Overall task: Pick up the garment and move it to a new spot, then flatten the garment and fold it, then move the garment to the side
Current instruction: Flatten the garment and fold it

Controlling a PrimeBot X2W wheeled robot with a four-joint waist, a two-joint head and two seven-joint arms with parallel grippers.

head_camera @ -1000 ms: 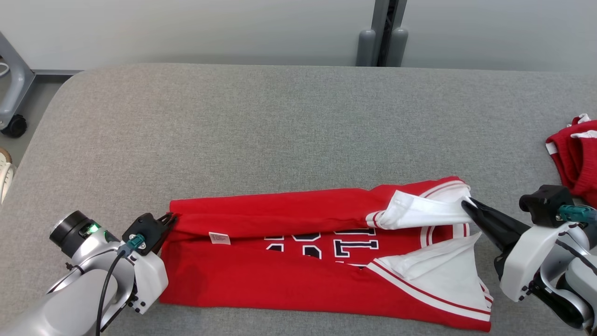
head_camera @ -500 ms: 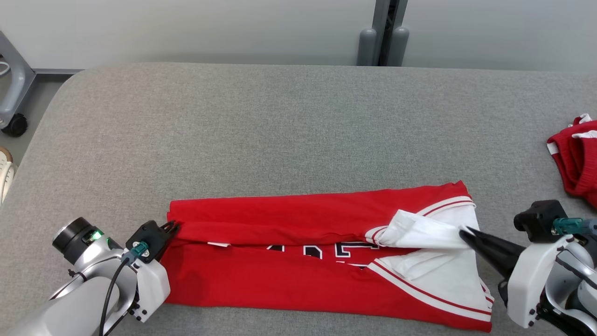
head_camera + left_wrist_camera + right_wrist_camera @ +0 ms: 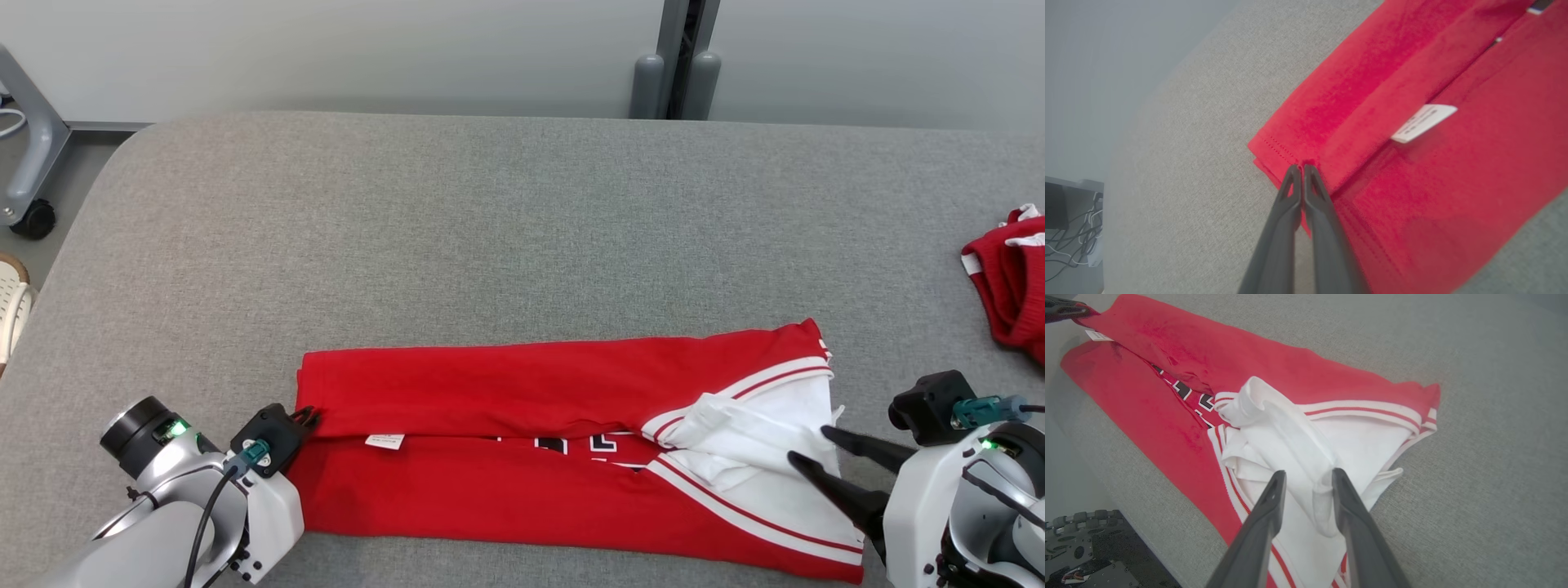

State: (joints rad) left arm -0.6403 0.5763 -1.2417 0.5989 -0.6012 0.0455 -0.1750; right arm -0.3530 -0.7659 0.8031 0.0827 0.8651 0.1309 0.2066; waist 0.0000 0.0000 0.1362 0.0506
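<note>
Jaws of the right gripper [image 3: 808,445] are parting off the white sleeve [image 3: 735,425], so this fold is landing; left gripper [image 3: 306,415] is still pinching the garment [image 3: 490,384] hem, lower left on the table [image 3: 490,229].

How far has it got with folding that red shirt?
Partway. Done: the red shirt lies spread on the grey table with its far long edge folded toward the middle. In hand: the left gripper pinches that fold's hem corner; the right gripper stands open around the white sleeve. Left: further folds, then moving it aside.
</note>
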